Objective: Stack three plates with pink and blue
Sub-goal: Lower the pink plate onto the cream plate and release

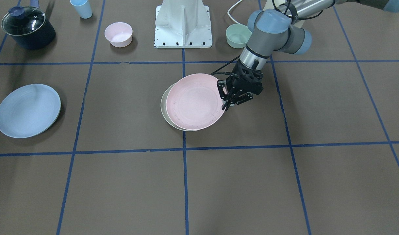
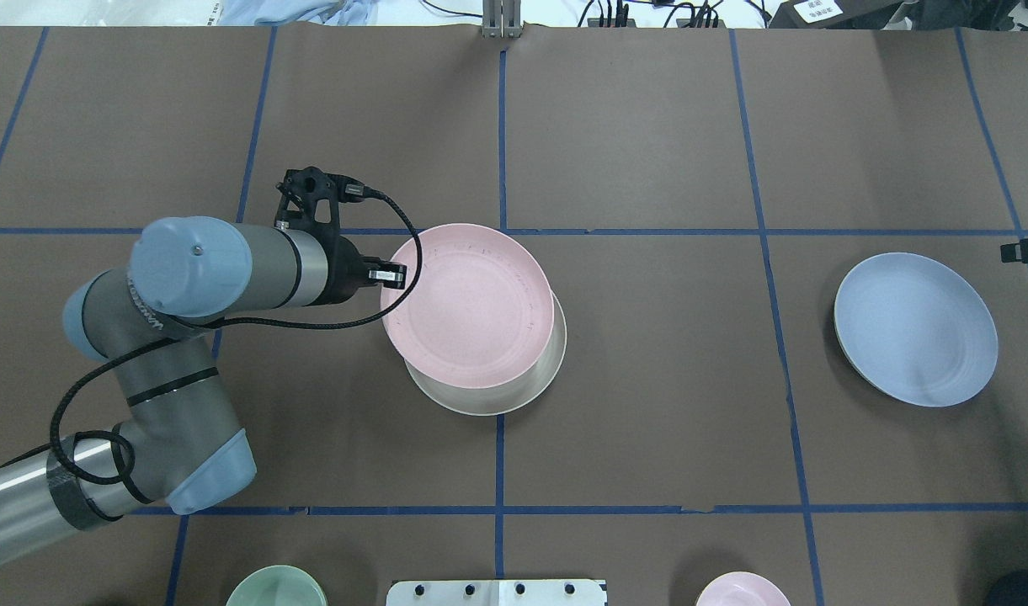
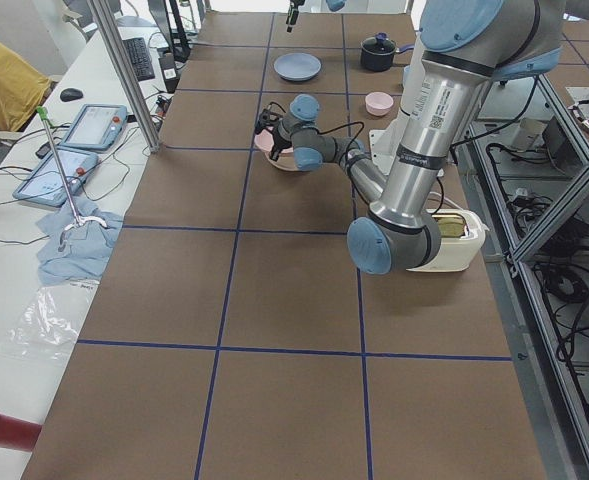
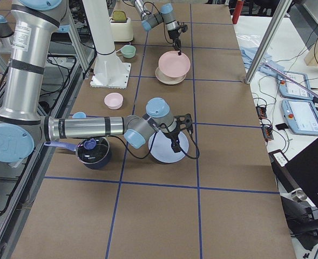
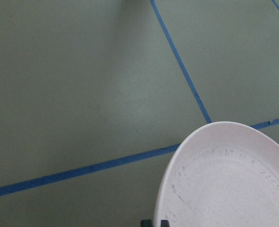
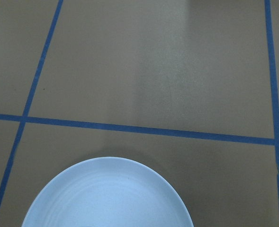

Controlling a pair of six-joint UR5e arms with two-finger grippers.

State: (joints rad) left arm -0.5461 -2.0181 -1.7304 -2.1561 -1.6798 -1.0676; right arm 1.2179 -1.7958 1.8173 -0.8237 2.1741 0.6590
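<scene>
My left gripper (image 1: 226, 103) is shut on the near-side rim of the pale pink plate (image 1: 194, 101) and holds it tilted just over the cream-white plate (image 1: 165, 112), offset from it. In the overhead view the pink plate (image 2: 467, 307) covers most of the cream one (image 2: 514, 396). The left wrist view shows the pink plate (image 5: 229, 184) just ahead of the fingertips (image 5: 153, 222). The light blue plate (image 1: 28, 110) lies apart toward the table's end. The right gripper (image 4: 175, 139) hovers at its rim; I cannot tell whether it is open or shut. The right wrist view shows the blue plate (image 6: 106, 194).
At the robot's side of the table stand a dark pot with a glass lid (image 1: 27, 27), a blue cup (image 1: 81, 8), a small pink bowl (image 1: 118, 34), a small green bowl (image 1: 237, 36) and the white robot base (image 1: 183, 24). Blue tape lines cross the brown tabletop.
</scene>
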